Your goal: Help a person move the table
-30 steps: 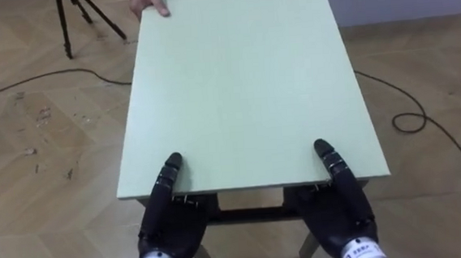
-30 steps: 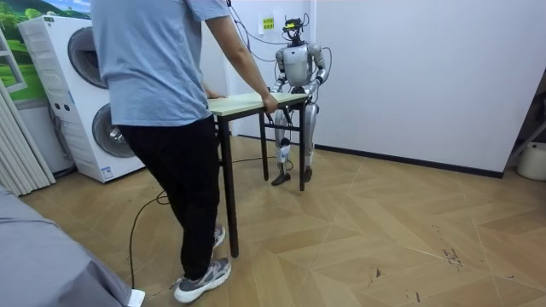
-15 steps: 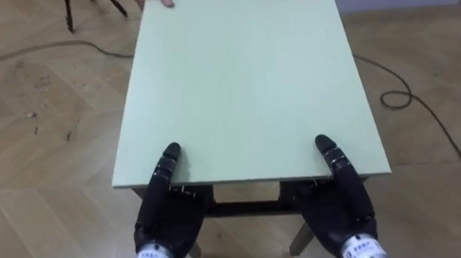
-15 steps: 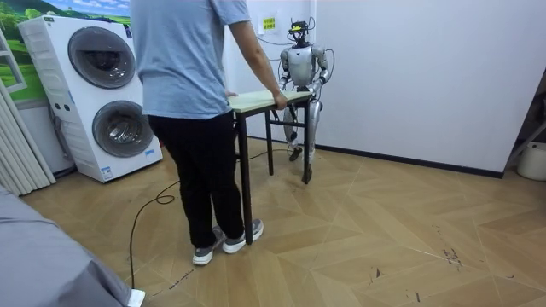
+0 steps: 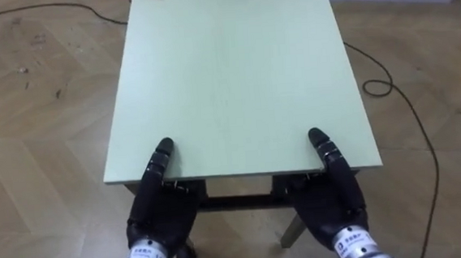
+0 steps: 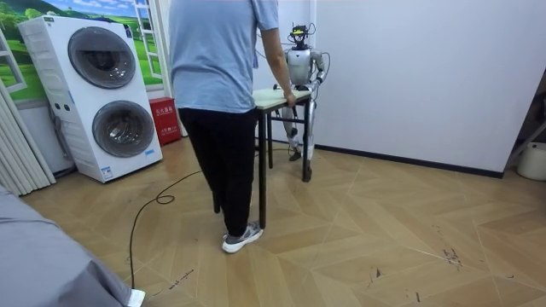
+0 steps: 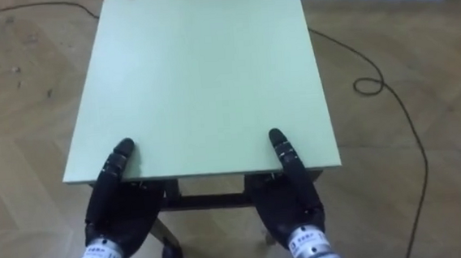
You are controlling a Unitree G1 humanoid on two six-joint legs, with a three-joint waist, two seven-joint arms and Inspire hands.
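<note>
The table went along with both helpers
The table had moved closer to the white wall than before, with the person stepping after it at the far end. The robot's left hand and right hand held the near edge, each thumb on top and the other fingers tucked under, out of sight. The top looked flat, so I think the carry was going well

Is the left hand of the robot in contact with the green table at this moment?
Touching. In the left eye view the left hand sits at the near edge of the table, with the thumb lying flat on the tabletop, no gap.
</note>
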